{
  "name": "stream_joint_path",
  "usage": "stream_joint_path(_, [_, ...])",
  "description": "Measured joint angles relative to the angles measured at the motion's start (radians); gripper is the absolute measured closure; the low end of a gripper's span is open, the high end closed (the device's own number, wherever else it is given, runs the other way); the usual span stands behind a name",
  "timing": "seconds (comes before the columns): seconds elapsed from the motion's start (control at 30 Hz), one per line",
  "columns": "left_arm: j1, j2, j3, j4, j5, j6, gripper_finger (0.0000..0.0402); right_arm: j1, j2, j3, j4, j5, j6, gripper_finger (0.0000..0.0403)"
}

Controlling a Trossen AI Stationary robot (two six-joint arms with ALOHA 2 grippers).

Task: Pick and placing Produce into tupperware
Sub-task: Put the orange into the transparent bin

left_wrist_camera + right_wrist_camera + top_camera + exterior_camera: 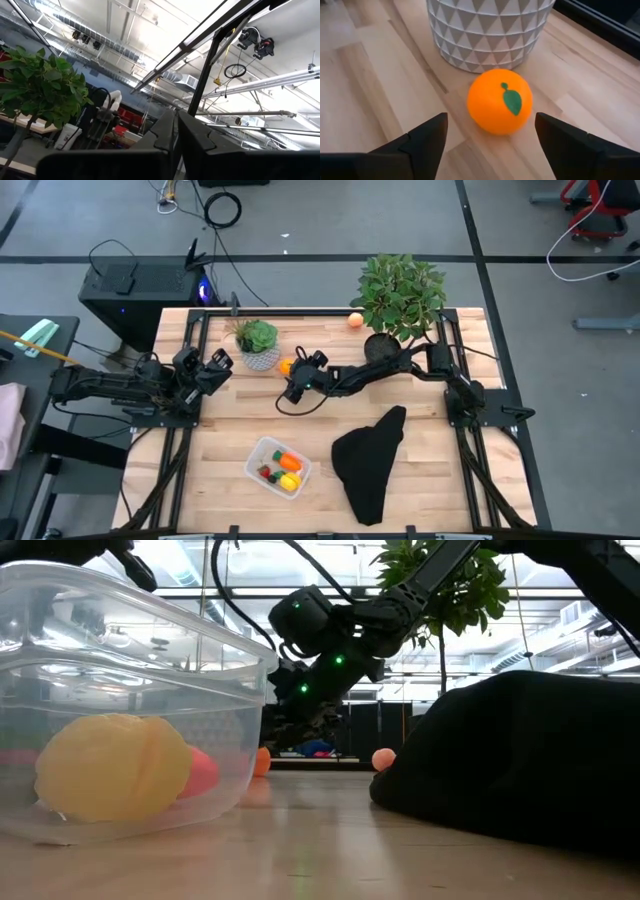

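A small toy orange [500,101] with a green leaf mark rests on the wooden table against the foot of a white patterned pot [490,30]. My right gripper [490,119] is open, slanting down, with one finger on each side of the orange and clear of it; in the high view the gripper [293,376] is just right of the orange [285,366]. The clear tupperware [278,465] stands near the front edge and holds yellow, orange and red produce [286,470]. A peach ball [355,320] lies at the far side. My left gripper [176,136] is shut, raised at the table's left [222,362], pointing upward.
A black cloth [370,460] lies in a heap right of the tupperware. A large leafy plant [402,292] stands at the far right, and a small plant [257,337] grows in the white pot beside the orange. Bare wood lies between the orange and the tupperware.
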Motion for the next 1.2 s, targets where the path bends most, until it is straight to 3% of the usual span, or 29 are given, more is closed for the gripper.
stream_joint_path(1.2, [0.0,0.0,0.0,-0.026,0.0,-0.001,0.0375,-0.027,-0.001,0.03,0.013,-0.022,-0.058,0.0099])
